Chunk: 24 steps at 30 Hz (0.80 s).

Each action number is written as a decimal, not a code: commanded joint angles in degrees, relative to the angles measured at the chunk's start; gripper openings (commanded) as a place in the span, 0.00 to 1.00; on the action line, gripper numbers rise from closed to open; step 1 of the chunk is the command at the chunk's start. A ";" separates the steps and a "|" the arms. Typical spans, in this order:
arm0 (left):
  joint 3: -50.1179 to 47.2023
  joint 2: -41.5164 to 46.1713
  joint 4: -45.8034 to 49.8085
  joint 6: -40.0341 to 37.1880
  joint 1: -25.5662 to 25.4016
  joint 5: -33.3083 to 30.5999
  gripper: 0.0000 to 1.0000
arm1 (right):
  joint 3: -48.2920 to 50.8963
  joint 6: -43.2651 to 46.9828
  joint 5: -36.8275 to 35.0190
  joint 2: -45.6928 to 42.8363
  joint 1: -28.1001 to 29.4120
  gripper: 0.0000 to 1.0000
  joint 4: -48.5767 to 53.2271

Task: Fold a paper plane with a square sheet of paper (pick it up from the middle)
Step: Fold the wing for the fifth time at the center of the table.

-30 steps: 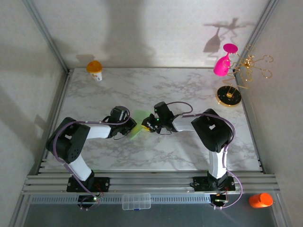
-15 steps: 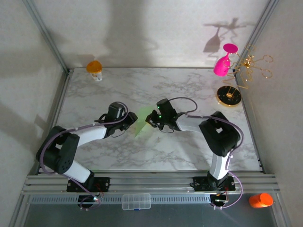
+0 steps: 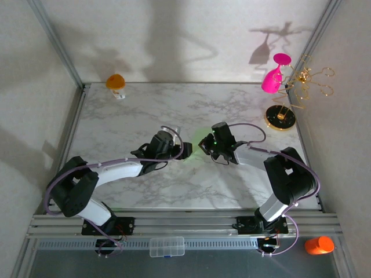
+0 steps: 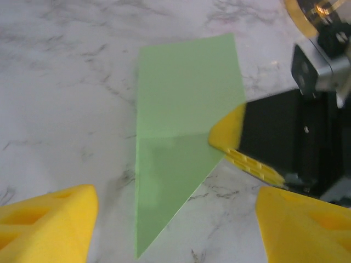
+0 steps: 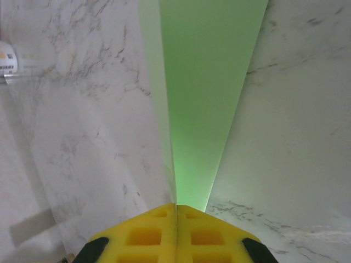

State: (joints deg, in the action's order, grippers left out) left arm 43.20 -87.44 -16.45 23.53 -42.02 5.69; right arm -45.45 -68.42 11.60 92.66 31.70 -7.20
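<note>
Pinching paper plane [image 5: 208, 82], right pincer [image 5: 175, 208].

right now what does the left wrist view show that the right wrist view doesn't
Left wrist view: the left gripper open, its yellow fingers wide apart either side of the folded green paper at its pointed end; the right gripper pinching the paper's edge; a gold stand base at the top corner.
Right wrist view: the shut fingertips up close, the paper running straight away from them, and a small white container at the left edge.
Both: the paper, the pinch, the marble table.
</note>
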 commanded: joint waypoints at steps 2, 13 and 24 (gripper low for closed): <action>-2.58 -2.35 -9.71 -17.49 -2.80 -4.22 0.75 | 1.06 -2.57 1.11 -2.22 -1.28 0.04 1.46; -0.95 -11.07 -12.82 -34.36 -6.23 -4.22 0.64 | 2.52 -5.58 7.02 -1.17 -2.96 0.04 -0.89; -0.80 -15.71 -17.92 -39.73 -6.32 -5.69 0.47 | 2.47 -5.36 9.29 -0.83 -3.29 0.04 -0.19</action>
State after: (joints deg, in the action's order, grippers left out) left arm 41.23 -102.13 -31.62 -13.82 -47.97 1.43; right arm -43.48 -72.95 19.51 91.92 28.73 -7.46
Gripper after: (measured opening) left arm 0.481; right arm 0.059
